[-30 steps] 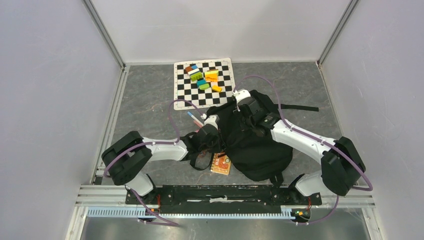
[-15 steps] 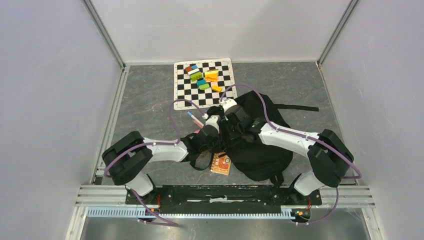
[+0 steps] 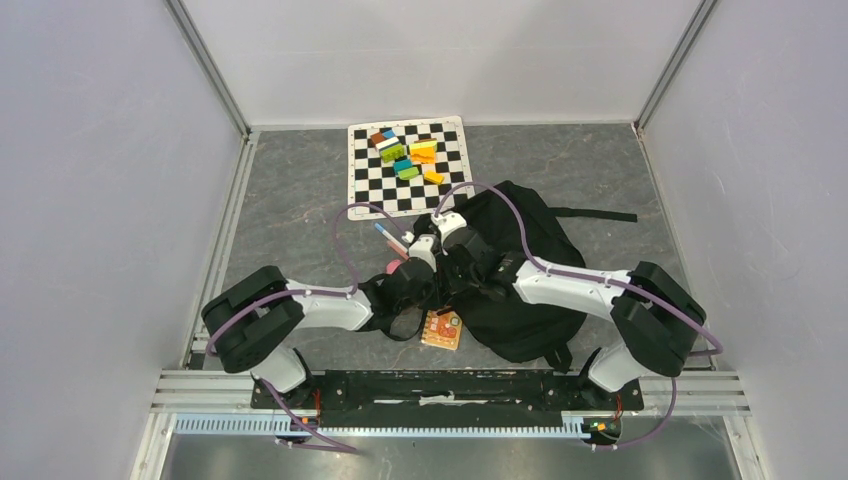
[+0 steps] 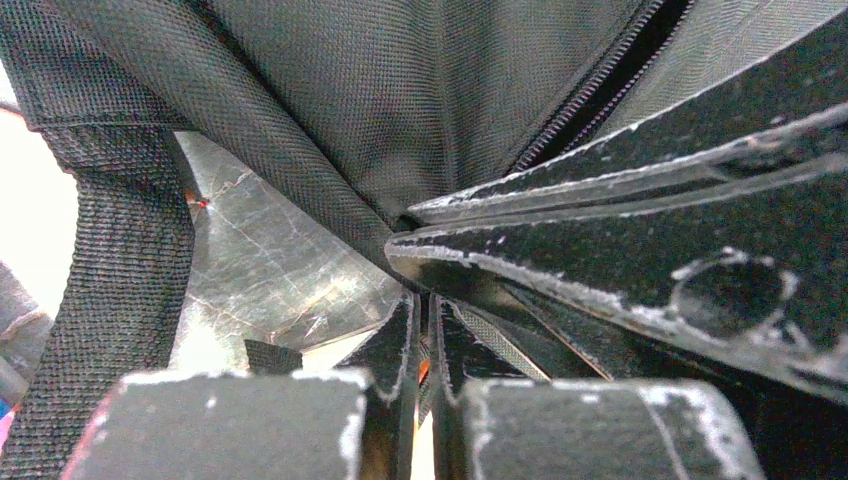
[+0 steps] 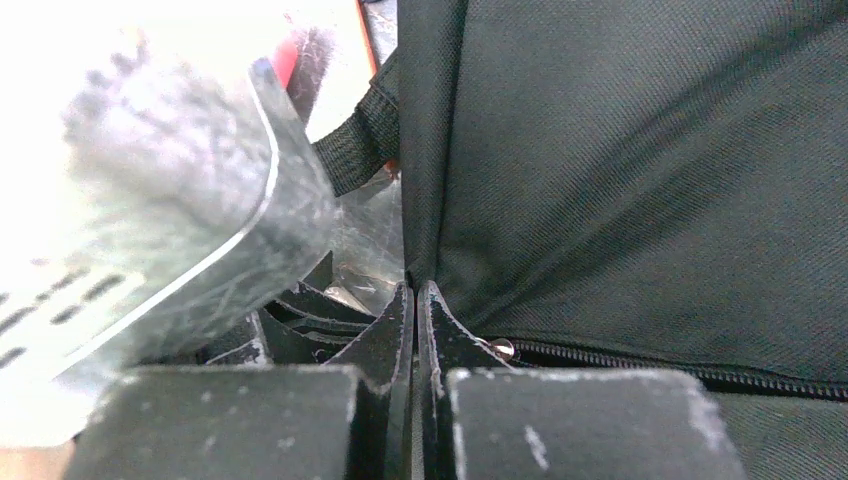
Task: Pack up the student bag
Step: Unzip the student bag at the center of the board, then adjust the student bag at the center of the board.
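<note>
Top view: student bag [image 3: 525, 300] is lying just near of the checkered mat [image 3: 372, 180]; I'm holding left gripper [image 3: 428, 268] and right gripper [image 3: 455, 255] at the bag's left edge

Left wrist: my fingers are pressing together under a bag fold, can't tell if fabric is caught

Right wrist: fingers are pressing together at the bag's seam beside the zip [image 5: 640, 362]

I'm judging the mouth needs spreading: grip close to the zip, pull apart evenly
</note>
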You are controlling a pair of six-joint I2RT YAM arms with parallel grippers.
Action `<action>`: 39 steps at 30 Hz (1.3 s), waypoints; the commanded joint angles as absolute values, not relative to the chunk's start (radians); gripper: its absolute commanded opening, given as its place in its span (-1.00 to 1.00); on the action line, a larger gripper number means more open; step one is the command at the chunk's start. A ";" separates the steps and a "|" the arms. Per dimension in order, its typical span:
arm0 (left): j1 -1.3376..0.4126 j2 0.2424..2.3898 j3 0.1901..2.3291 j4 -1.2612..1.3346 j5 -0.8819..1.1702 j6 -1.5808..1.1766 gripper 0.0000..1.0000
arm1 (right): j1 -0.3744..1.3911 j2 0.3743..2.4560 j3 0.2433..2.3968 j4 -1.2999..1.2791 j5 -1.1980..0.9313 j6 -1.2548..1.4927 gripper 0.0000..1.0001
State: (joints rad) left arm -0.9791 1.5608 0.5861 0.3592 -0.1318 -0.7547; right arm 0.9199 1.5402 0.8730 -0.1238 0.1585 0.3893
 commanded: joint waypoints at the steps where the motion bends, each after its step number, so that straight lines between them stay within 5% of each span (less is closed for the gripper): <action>1: -1.014 1.504 0.586 0.506 -0.131 -0.680 -0.96 | 0.950 1.516 0.869 -0.081 0.083 0.408 -1.00; 4: -1.023 1.489 0.586 0.500 -0.139 -0.674 -0.96 | 0.950 1.474 0.894 -0.151 0.150 0.401 -0.84; 8: -1.050 1.469 0.593 0.472 -0.168 -0.652 -0.96 | 0.949 1.384 0.940 -0.292 0.314 0.382 0.31; 12: -1.088 1.452 0.584 0.460 -0.205 -0.652 -0.96 | 0.928 1.292 0.955 -0.466 0.502 0.423 0.84; 14: -1.114 1.449 0.591 0.454 -0.224 -0.648 -0.96 | 0.896 1.245 0.927 -0.518 0.538 0.455 0.96; 21: -1.241 1.508 0.677 0.407 -0.263 -0.644 -0.96 | 0.717 1.090 0.742 -0.449 0.477 0.540 0.96; 32: -1.323 1.575 0.765 0.330 -0.304 -0.644 -0.96 | 0.672 1.100 0.648 -0.456 0.584 0.575 0.90; 36: -1.332 1.569 0.760 0.331 -0.300 -0.629 -0.96 | 0.664 1.105 0.628 -0.412 0.577 0.560 0.42; 39: -1.335 1.563 0.754 0.331 -0.301 -0.624 -0.94 | 0.655 1.119 0.626 -0.393 0.565 0.543 -0.15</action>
State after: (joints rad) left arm -1.3125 1.5688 0.7246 0.3077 -0.3065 -0.6811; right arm 0.6701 1.1023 0.6353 -0.4438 0.5449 0.5522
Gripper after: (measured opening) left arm 0.043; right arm 0.551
